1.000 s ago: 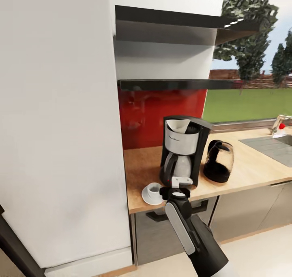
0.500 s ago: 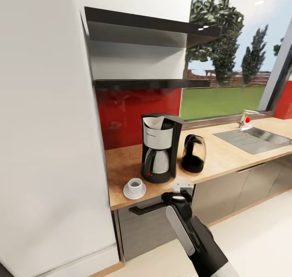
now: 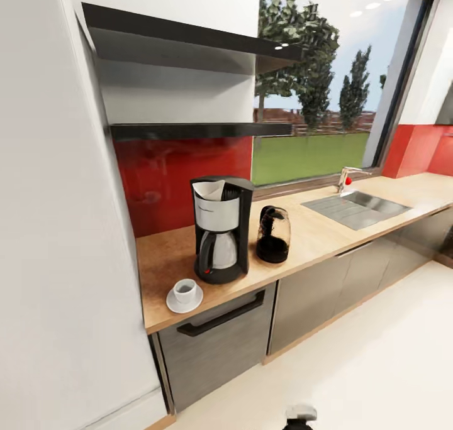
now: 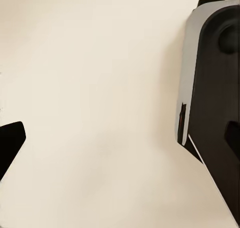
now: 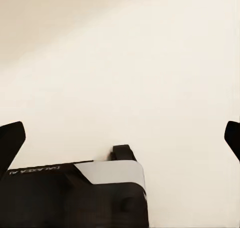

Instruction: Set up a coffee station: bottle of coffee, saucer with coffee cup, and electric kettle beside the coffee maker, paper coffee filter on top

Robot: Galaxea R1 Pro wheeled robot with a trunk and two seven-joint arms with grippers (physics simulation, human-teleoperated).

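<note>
The black and silver coffee maker stands on the wooden countertop with a white paper filter in its top. To its right stands the dark glass electric kettle. In front of it and to the left a white coffee cup sits on a white saucer. The bottle of coffee is out of view. My left gripper and my right gripper are both open over bare cream floor, holding nothing.
Two dark wall shelves hang above the counter and look bare. A sink with a faucet lies further right. A tall white cabinet stands at the left. Cream floor lies before the cabinets.
The head camera has swung right and drawn back, so the counter things sit further left and smaller. My right arm has dropped from mid-picture to the bottom edge. The counter things have not moved.
</note>
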